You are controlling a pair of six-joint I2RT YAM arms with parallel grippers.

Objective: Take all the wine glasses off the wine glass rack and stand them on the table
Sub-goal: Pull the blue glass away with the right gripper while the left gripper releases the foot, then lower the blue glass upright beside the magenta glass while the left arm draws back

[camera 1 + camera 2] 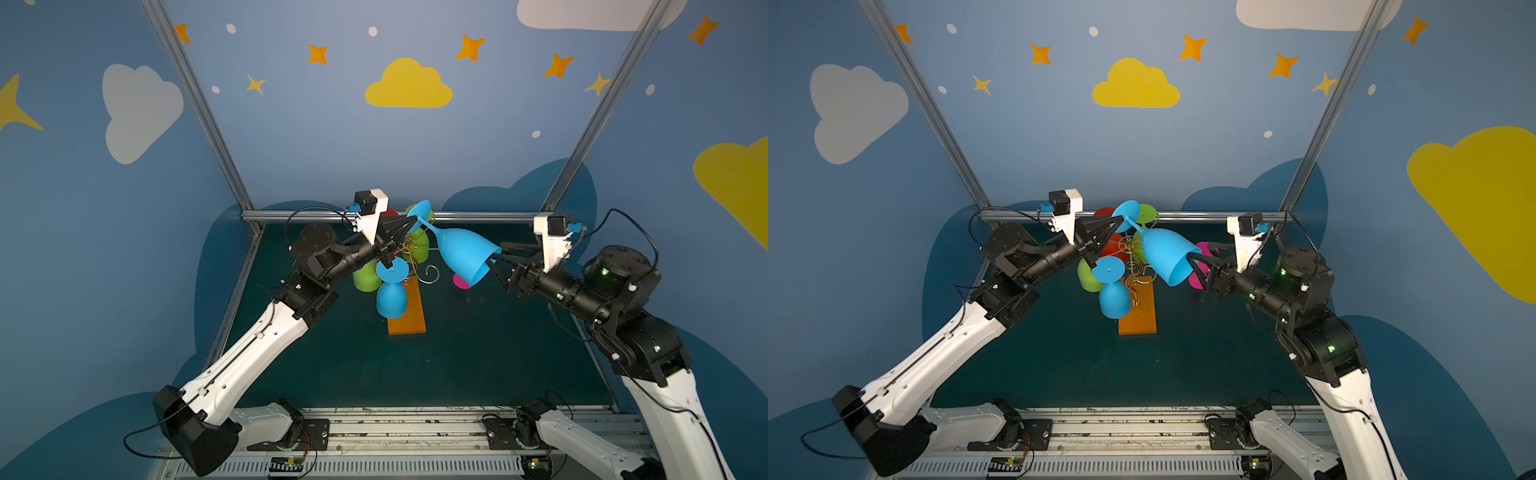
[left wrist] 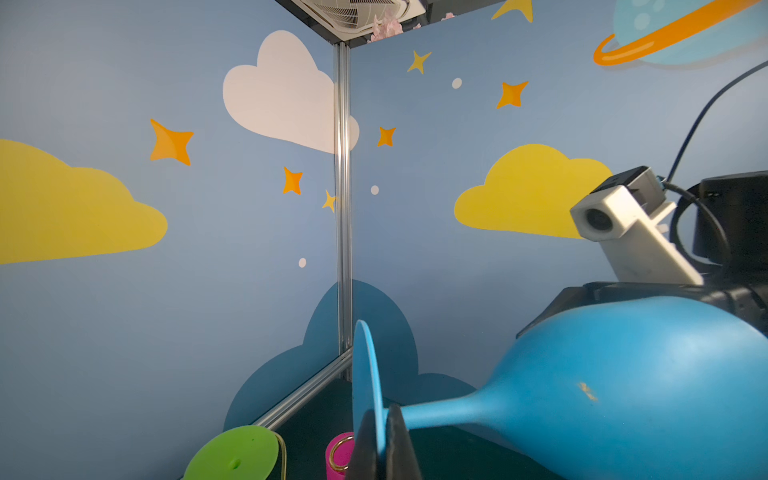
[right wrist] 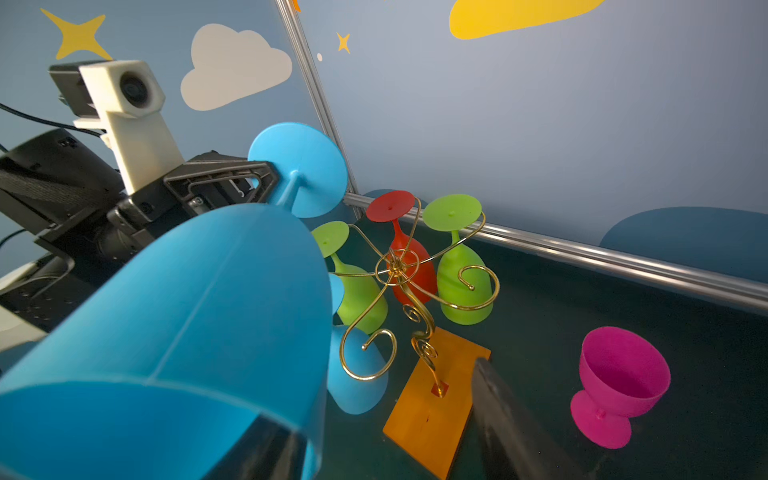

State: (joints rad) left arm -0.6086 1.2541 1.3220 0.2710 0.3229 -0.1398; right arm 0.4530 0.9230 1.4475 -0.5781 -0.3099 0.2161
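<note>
While the left tool [image 1: 409,226] pinches one blue wine glass [image 1: 465,253], right tool [image 1: 496,254] agape, four glasses [image 3: 453,270] hang on the rack [image 1: 409,316].

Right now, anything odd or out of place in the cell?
Yes. The blue wine glass lies sideways in mid-air, off the wine glass rack: left claw pinches its foot, right claw open astride its rim. A pink glass stands upright alone beside the rack.

Blue walls [image 1: 316,137] — yellow and white clouds [image 1: 408,85], orange stars [image 1: 318,54] — aluminium posts [image 1: 199,104], dark teal floor [image 1: 457,353]
</note>
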